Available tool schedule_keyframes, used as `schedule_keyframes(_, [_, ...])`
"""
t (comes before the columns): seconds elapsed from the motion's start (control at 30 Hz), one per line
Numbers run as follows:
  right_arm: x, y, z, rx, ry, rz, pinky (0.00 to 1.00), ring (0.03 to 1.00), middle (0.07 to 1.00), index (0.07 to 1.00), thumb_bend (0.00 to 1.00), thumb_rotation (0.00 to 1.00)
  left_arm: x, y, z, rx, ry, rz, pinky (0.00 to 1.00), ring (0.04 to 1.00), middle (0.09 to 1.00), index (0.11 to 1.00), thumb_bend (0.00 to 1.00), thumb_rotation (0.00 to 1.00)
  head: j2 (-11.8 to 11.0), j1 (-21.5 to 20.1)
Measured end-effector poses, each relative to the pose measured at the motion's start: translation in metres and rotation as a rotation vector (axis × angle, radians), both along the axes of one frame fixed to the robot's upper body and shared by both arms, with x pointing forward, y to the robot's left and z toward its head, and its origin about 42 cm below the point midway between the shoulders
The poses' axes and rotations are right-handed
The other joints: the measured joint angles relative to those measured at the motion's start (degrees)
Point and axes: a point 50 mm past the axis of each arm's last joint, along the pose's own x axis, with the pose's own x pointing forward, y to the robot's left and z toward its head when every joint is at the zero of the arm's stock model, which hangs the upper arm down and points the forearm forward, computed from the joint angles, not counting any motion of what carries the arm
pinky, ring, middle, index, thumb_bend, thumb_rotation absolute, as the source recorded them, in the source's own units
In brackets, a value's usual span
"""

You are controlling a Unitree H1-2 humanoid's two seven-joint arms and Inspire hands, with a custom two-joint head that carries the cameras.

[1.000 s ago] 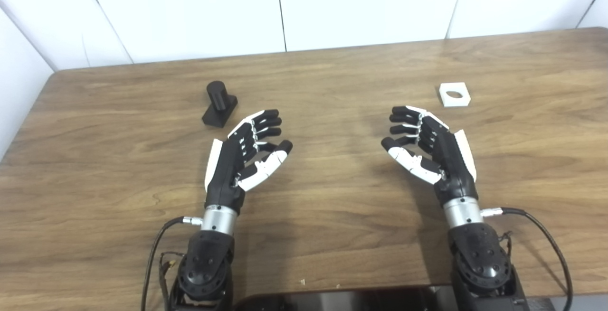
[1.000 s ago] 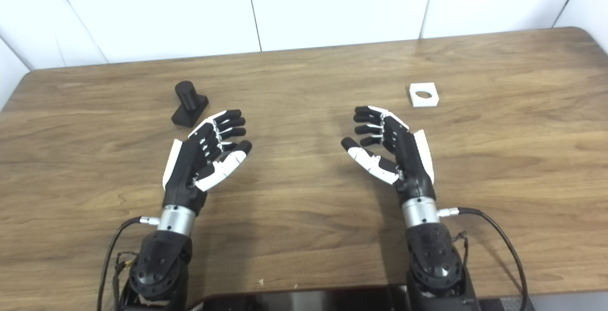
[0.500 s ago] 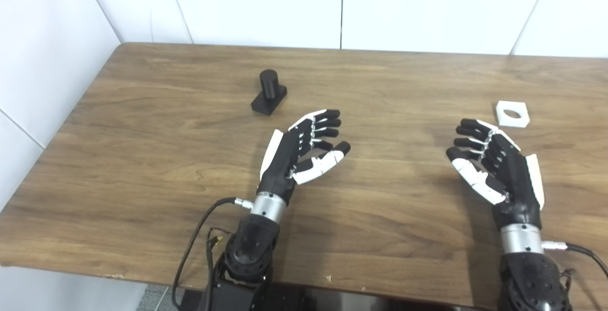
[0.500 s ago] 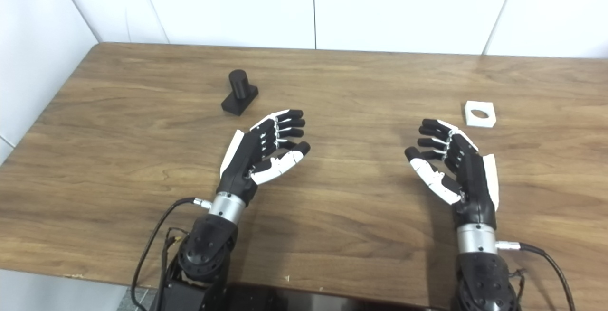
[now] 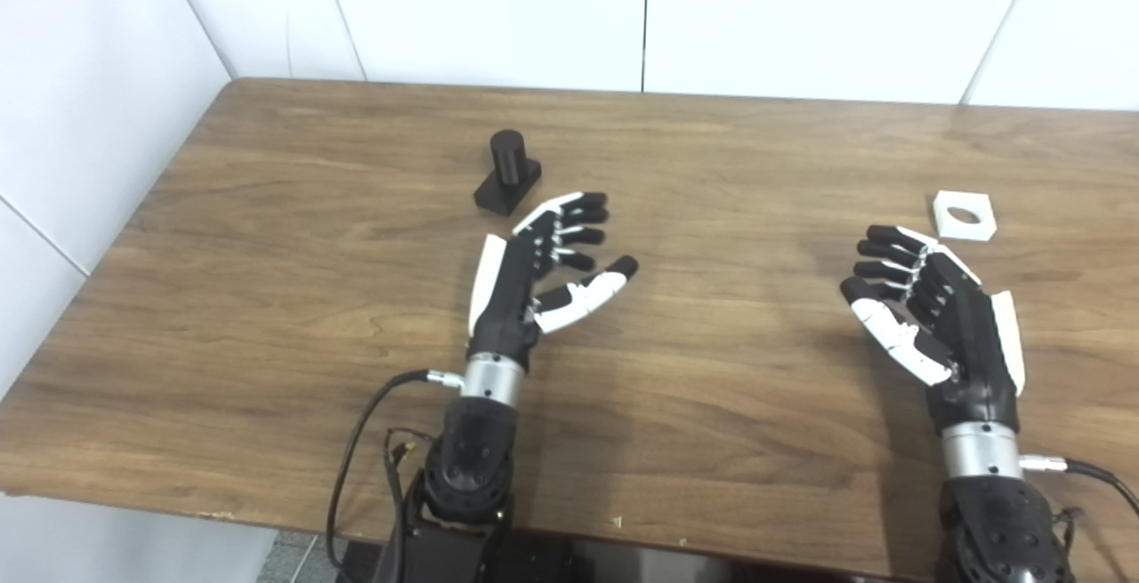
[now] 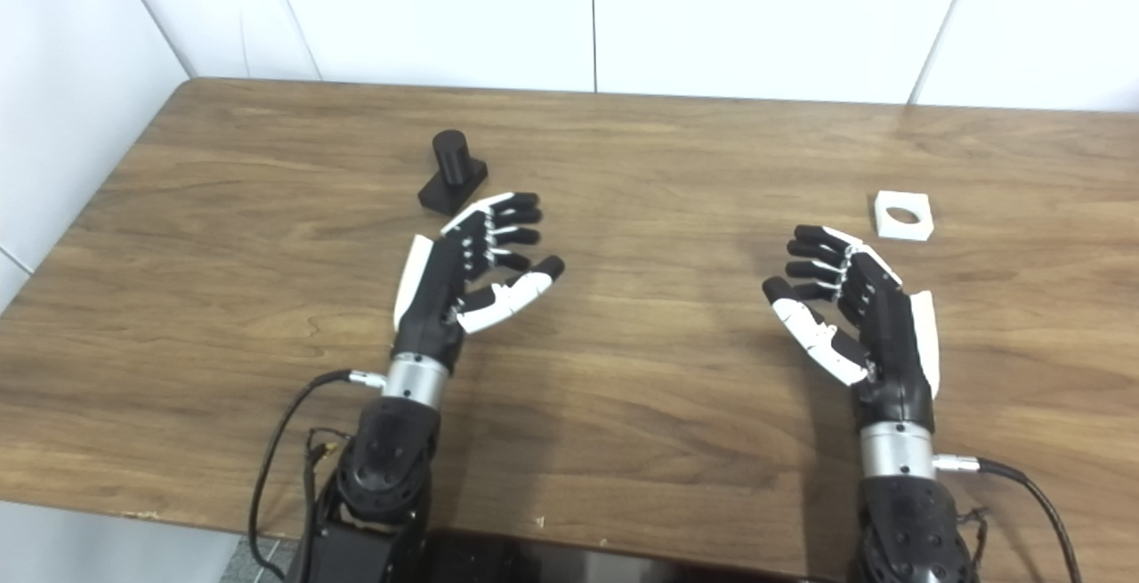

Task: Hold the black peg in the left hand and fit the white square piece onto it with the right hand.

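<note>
Wooden table (image 5: 267, 236): brown top with dark, wavy grain running left to right, rounded far-left corner, near edge crossing the lower left of both views. White wall panels (image 5: 480, 4): flat panels behind the table's far edge, divided by thin dark vertical seams; a further panel (image 5: 80, 102) runs along the table's left side. Grey floor (image 5: 289, 561): a small patch below the near edge.

Left hand (image 5: 534, 267) open, palm turned inward, fingers (image 5: 578, 218) spread and slightly curled. Right hand (image 5: 934, 307) likewise open, palm inward, holding nothing.
</note>
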Motion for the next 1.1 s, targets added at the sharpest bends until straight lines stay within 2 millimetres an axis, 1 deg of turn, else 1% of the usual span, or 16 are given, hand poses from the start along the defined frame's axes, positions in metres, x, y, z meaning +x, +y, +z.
schedule_keyframes(0.13, [0.000, -0.001, 0.000, -0.002, 0.000, -0.001, 0.58, 0.652, 0.694, 0.703, 0.63, 0.32, 0.010, 0.014, -0.004, 0.087, 0.003, 0.067, 0.54, 0.675, 0.728, 0.697, 0.71, 0.16, -0.09, -0.09])
schedule_keyframes(0.3, [0.000, -0.002, 0.000, -0.004, 0.000, -0.001, 0.57, 0.649, 0.695, 0.704, 0.62, 0.32, 0.017, 0.028, -0.005, 0.158, 0.004, 0.144, 0.59, 0.702, 0.736, 0.699, 0.73, 0.15, 0.00, 0.00])
schedule_keyframes(0.37, [0.000, -0.002, 0.000, -0.006, 0.000, -0.001, 0.57, 0.647, 0.694, 0.705, 0.61, 0.32, 0.019, 0.032, -0.003, 0.178, -0.009, 0.172, 0.61, 0.717, 0.751, 0.700, 0.73, 0.16, -0.09, 0.00])
schedule_keyframes(0.47, [0.000, -0.003, 0.000, -0.011, 0.000, 0.000, 0.57, 0.651, 0.697, 0.705, 0.61, 0.33, 0.022, 0.036, -0.001, 0.226, -0.030, 0.215, 0.65, 0.742, 0.760, 0.695, 0.73, 0.17, -0.09, 0.00])
schedule_keyframes(0.57, [0.000, -0.005, 0.001, -0.019, -0.001, 0.000, 0.58, 0.650, 0.696, 0.703, 0.61, 0.32, 0.024, 0.038, 0.000, 0.265, -0.044, 0.241, 0.62, 0.743, 0.765, 0.693, 0.73, 0.17, -0.18, -0.09])
schedule_keyframes(0.67, [0.001, -0.006, 0.001, -0.021, -0.001, -0.001, 0.57, 0.647, 0.693, 0.701, 0.61, 0.31, 0.028, 0.044, -0.001, 0.306, -0.046, 0.271, 0.63, 0.768, 0.783, 0.699, 0.73, 0.20, -0.18, -0.26])
schedule_keyframes(0.73, [0.001, -0.006, 0.001, -0.021, -0.002, -0.001, 0.57, 0.645, 0.692, 0.700, 0.62, 0.31, 0.030, 0.047, -0.001, 0.321, -0.043, 0.294, 0.64, 0.790, 0.800, 0.703, 0.74, 0.25, -0.18, -0.26])
schedule_keyframes(0.87, [0.001, -0.006, 0.001, -0.017, -0.002, -0.001, 0.58, 0.647, 0.693, 0.703, 0.62, 0.32, 0.034, 0.051, 0.000, 0.398, -0.035, 0.343, 0.65, 0.798, 0.815, 0.698, 0.74, 0.30, -0.18, -0.26])
schedule_keyframes(0.97, [0.001, -0.007, 0.001, -0.019, -0.002, -0.002, 0.58, 0.648, 0.695, 0.705, 0.61, 0.31, 0.036, 0.055, -0.001, 0.448, -0.038, 0.376, 0.69, 0.831, 0.845, 0.697, 0.76, 0.34, -0.35, -0.44])
schedule_keyframes(1.03, [0.001, -0.007, 0.001, -0.022, -0.002, -0.002, 0.58, 0.648, 0.695, 0.704, 0.62, 0.31, 0.037, 0.057, -0.001, 0.467, -0.047, 0.394, 0.71, 0.842, 0.854, 0.698, 0.76, 0.35, -0.35, -0.44])
schedule_keyframes(1.1, [0.001, -0.007, 0.001, -0.022, -0.002, -0.003, 0.57, 0.647, 0.693, 0.703, 0.62, 0.31, 0.038, 0.058, -0.002, 0.487, -0.051, 0.415, 0.76, 0.888, 0.889, 0.699, 0.77, 0.34, -0.35, -0.61])
